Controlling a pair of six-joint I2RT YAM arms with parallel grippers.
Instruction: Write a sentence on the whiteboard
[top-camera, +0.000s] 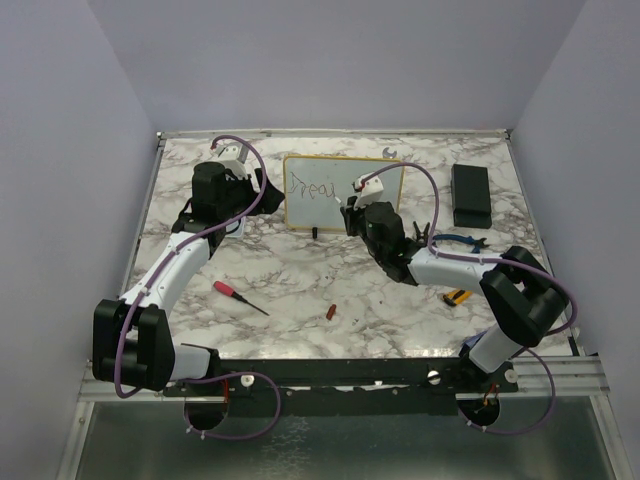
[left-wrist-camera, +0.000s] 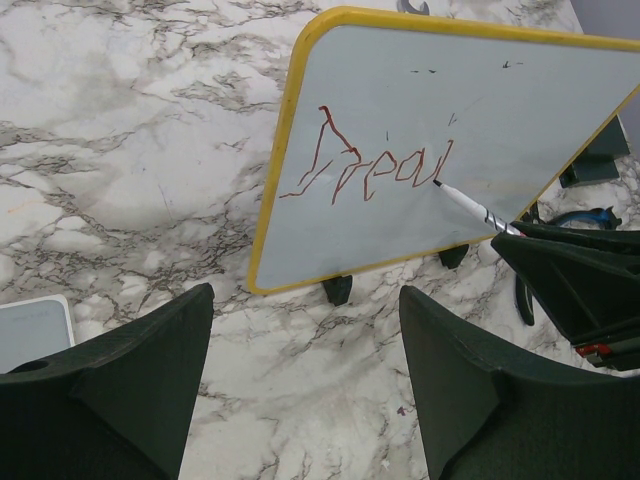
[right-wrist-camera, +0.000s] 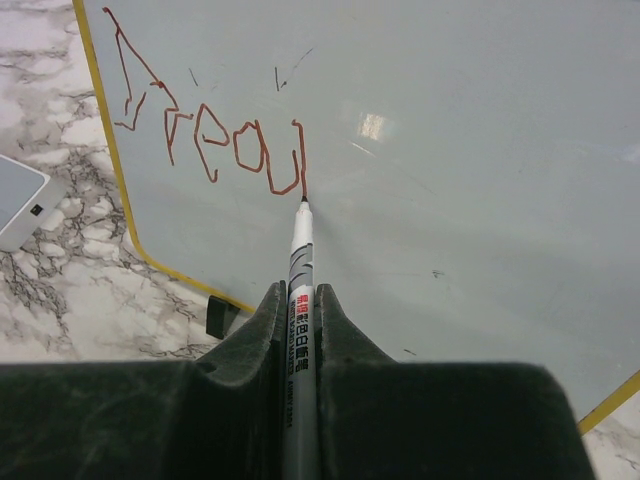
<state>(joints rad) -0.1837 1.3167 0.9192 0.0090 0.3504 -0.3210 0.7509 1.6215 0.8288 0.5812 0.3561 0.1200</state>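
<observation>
The right claw (right-wrist-camera: 300, 300) is gripping a marker (right-wrist-camera: 301, 245), its two fingers pressing against the barrel from either side. The marker is pointing toward 12 o'clock in the right wrist view, and its tip is touching the whiteboard (right-wrist-camera: 480, 150) at the foot of the last stroke written. The sentence (right-wrist-camera: 210, 140) is showing as thin red-brown letters reading roughly "Drea", followed by one upright stroke. The letters are sitting in the upper left part of the board face, and the rest of the face is showing only a few faint specks. The whiteboard is standing nearly upright on small black feet, at 12 o'clock from the middle of the marble surface (top-camera: 300, 270) in the top view, its yellow frame facing the arms. The left claw (left-wrist-camera: 305, 295) is hovering wide apart, holding nothing, at 10 o'clock from the middle of the surface, just beside the left edge of the board and facing it. A small grey pad (left-wrist-camera: 35, 335) is lying flat at 8 o'clock in the left wrist view. A red-handled screwdriver (top-camera: 238, 296) is lying at 8 o'clock on the surface, and a small red piece (top-camera: 331, 312) is lying at 6 o'clock, both well apart from the board. A black box (top-camera: 471, 194) is resting at 2 o'clock, near the right edge of the board.
</observation>
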